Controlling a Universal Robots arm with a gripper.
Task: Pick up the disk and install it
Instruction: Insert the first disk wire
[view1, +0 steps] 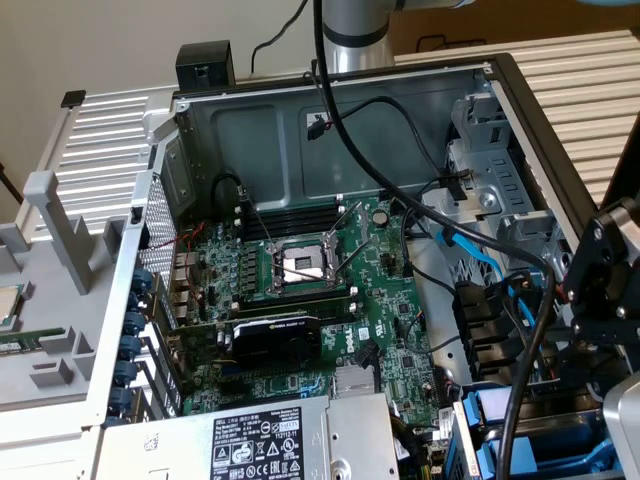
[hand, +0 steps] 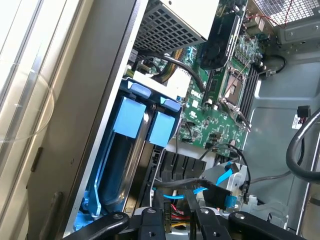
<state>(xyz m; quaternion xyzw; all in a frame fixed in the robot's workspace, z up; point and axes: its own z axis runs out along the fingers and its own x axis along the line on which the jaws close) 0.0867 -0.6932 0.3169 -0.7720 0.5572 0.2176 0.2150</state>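
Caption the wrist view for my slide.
Hand near two blue drive carriers slotted in an open computer case, beside the green motherboard.

Tool half-open and empty

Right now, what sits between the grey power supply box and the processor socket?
A black graphics card on the green motherboard, plain in the exterior view.
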